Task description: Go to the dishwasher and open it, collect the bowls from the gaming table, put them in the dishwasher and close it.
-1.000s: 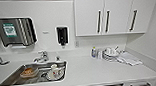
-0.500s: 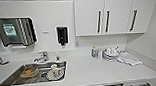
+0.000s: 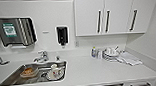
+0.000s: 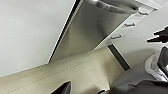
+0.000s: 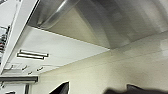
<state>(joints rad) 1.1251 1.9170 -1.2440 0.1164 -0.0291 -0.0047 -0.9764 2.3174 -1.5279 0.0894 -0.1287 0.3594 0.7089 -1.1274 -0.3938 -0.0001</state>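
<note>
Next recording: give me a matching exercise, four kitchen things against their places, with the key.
Things:
1. Steel paper towel dispenser
2. Black soap dispenser
3. White mug
4. Brushed steel dishwasher front

Places:
A. Inside the steel sink
B. Under the white counter, shut
C. On the wall, above the sink's left end
D. On the wall, beside the upper cabinets

Pairs: 1-C, 2-D, 3-A, 4-B

Nothing has visibly moved since the earlier pictures: the steel sink (image 3: pixel 32 73) and white table (image 3: pixel 95 70) sit framed alike.

I see a white table (image 3: pixel 95 70) with a steel sink (image 3: pixel 10 79), white wall cabinets (image 3: pixel 110 13) above, pale floor (image 4: pixel 82 72) below.
</note>
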